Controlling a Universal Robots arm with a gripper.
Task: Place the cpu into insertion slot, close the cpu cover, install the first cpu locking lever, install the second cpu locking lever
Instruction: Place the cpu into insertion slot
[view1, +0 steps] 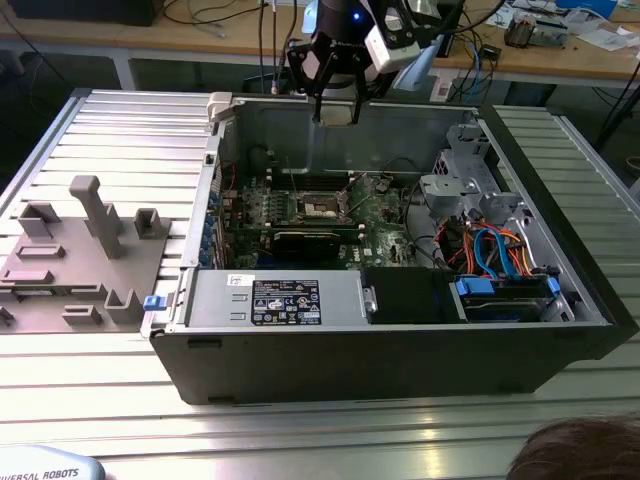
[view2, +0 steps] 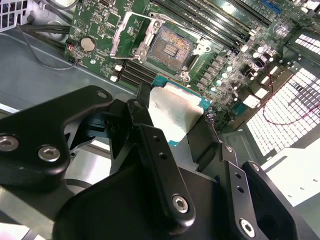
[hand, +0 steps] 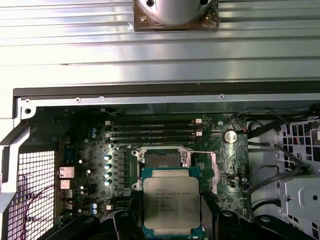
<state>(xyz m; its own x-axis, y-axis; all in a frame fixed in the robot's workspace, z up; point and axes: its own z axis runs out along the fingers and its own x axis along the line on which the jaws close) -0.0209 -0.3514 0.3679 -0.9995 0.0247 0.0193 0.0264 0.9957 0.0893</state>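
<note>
Gripper: you are looking at it hanging over the far wall of the open case (view1: 380, 350) in the exterior view, gripper (view1: 335, 112) pointing down.
Grip state: it is clamping the cpu (view2: 175, 112) between its two black fingers (view2: 150, 140); the jaws are sitting narrow, pressing on opposite edges of the chip.
Cpu position: you are seeing it held above the board (hand: 85, 165), apart from it, silver top facing the first wrist camera (hand: 171, 202).
Cpu attitude: it is lying roughly level with the board in the first wrist view, with the gripper (hand: 171, 222) closing on it from both sides.
Socket: it is lying bare and uncovered in both wrist views (view2: 172, 50) (hand: 161, 159); the cpu is overlapping its near edge in the first wrist view.
Cover: it is standing swung open beside the socket (view2: 120, 37), on the side toward the coin cell (view2: 87, 44).
Memory slots: they are running in dark parallel rows just past the socket (hand: 155, 130).
Table: the case is resting on a ribbed metal table (view1: 100, 130); a grey fixture (view1: 90, 250) is sitting at the exterior view's left, right beside the case.
Levers: you are seeing them as thin metal bars along the socket's edges.
Person: a head is showing at the exterior view's lower right corner (view1: 580, 450).
</note>
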